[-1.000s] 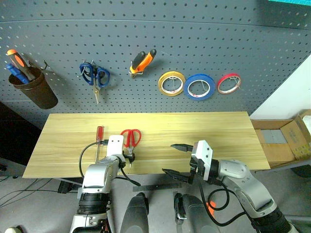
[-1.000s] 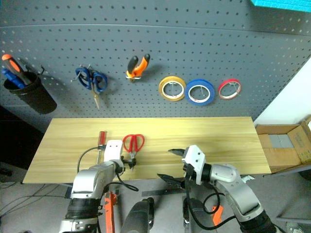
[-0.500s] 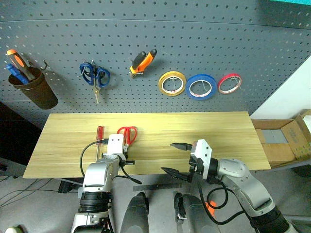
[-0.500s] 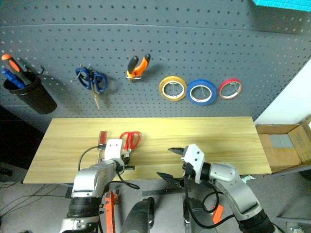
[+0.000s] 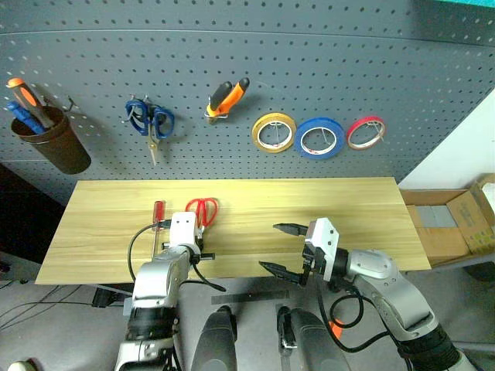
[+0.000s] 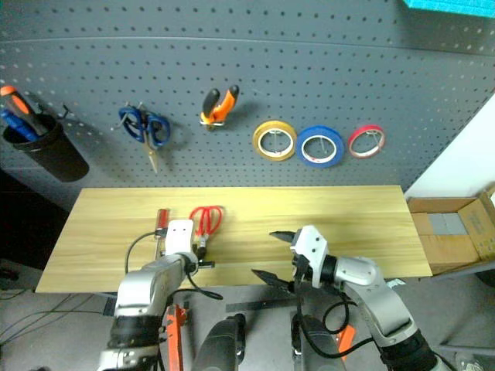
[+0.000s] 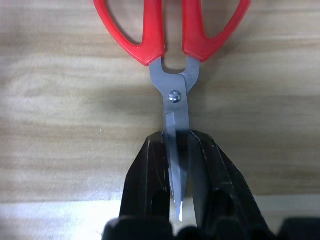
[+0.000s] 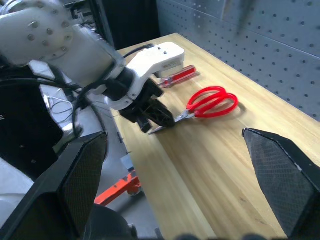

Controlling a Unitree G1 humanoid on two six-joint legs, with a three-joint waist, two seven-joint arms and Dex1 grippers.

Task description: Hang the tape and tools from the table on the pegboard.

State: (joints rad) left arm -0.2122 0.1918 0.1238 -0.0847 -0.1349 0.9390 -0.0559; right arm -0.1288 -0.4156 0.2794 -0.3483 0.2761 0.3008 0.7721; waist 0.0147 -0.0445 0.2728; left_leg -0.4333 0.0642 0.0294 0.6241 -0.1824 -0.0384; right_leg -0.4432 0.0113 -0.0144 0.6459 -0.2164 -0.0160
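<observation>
On the wooden table (image 5: 348,201) lie the red-handled scissors (image 5: 203,210), handles toward the pegboard (image 5: 325,62). My left gripper (image 7: 178,137) is shut on their blades near the tips, low over the table's front edge. The red-handled screwdriver (image 5: 157,220) lies just left of the scissors. The blue tape (image 5: 318,137) and the orange-and-black pliers (image 5: 227,97) hang on the pegboard. My right gripper (image 5: 274,247) hovers open and empty at the table's front edge, right of the scissors.
A yellow roll (image 5: 273,132) and a red roll (image 5: 364,132) hang beside the blue tape. Blue-handled scissors (image 5: 151,124) and a brown cup (image 5: 46,143) holding tools hang at the left. A cardboard box (image 5: 456,224) stands to the table's right.
My left gripper has closed on the scissors' blades, and the scissors shifted slightly away and to the left. The right gripper has stayed in place, open.
</observation>
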